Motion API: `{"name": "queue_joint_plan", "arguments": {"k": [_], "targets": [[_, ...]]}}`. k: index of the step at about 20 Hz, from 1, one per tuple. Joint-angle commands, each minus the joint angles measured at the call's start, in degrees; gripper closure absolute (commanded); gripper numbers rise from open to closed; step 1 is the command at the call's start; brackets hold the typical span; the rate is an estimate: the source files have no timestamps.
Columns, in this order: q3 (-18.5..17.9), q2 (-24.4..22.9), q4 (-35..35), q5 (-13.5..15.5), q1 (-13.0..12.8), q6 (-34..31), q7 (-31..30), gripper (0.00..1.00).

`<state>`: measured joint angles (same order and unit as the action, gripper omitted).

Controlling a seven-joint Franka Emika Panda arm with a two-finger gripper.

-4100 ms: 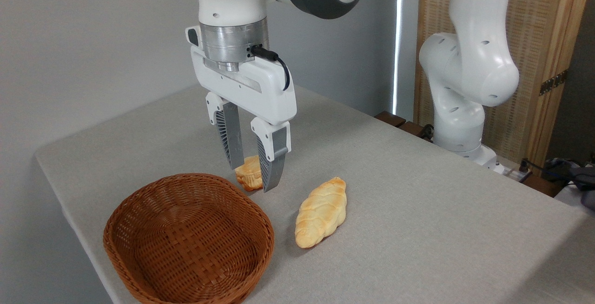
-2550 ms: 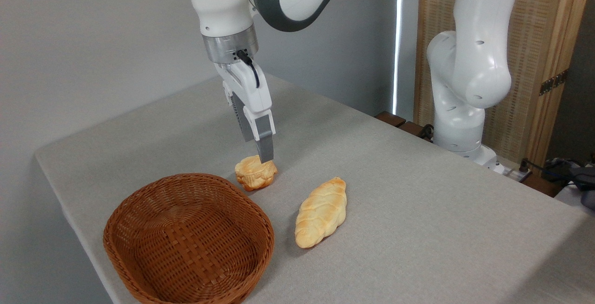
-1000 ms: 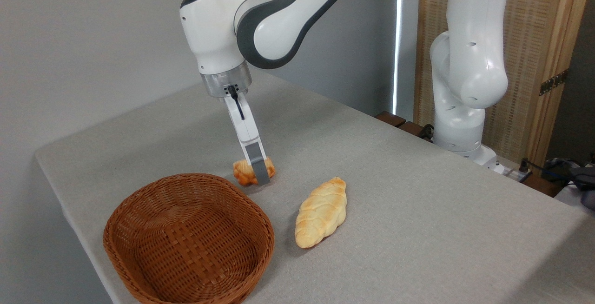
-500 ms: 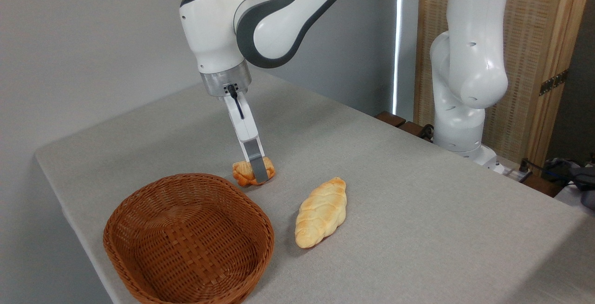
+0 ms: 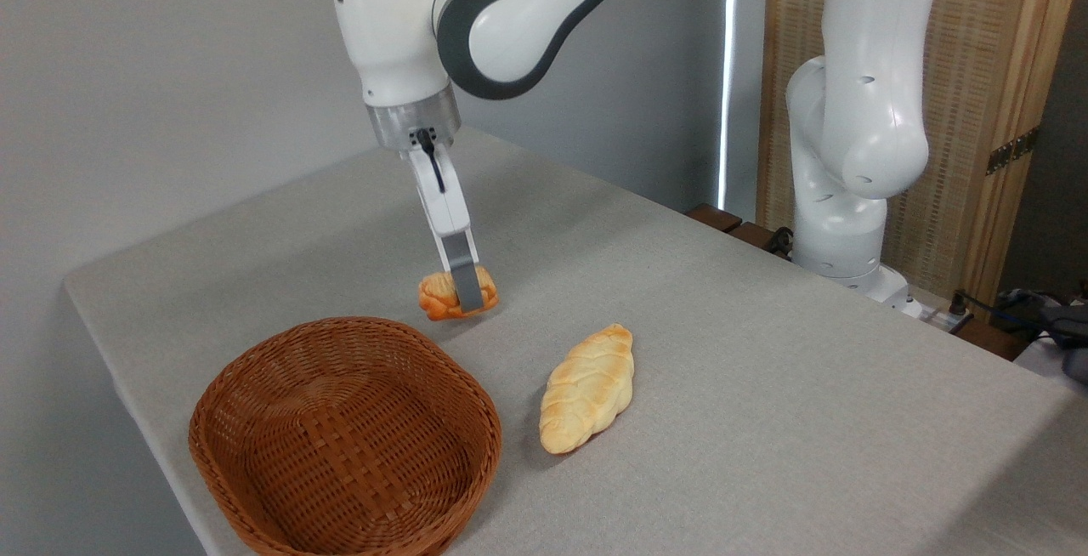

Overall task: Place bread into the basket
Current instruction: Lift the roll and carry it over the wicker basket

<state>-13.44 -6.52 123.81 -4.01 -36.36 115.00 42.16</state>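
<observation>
I'm holding the bun [image 5: 444,296] pinched in the gripper [image 5: 464,294] at the basket's [image 5: 255,454] 1 o'clock; edge-on grip, risking slipping.

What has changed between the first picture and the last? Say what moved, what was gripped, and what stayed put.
The claw turned edge-on to the camera, came down over the small bun and shut on it. It has now lifted the bun just clear of the table, slightly up and to the left. The basket is empty as before, and the braided loaf lies where it was.
</observation>
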Motion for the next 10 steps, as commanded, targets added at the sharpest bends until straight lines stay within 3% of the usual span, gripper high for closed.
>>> {"name": "queue_joint_plan", "arguments": {"k": [1,5,10], "targets": [[-0.1,-2.4,-2.3,-0.6,-0.2,-1.7,-0.8,0.58],[-1.0,-2.2,-6.7,-0.3,0.6,-0.8,-0.7,0.57],[-3.6,-1.1,-8.7,2.3,3.0,4.5,-0.7,0.55]]}}
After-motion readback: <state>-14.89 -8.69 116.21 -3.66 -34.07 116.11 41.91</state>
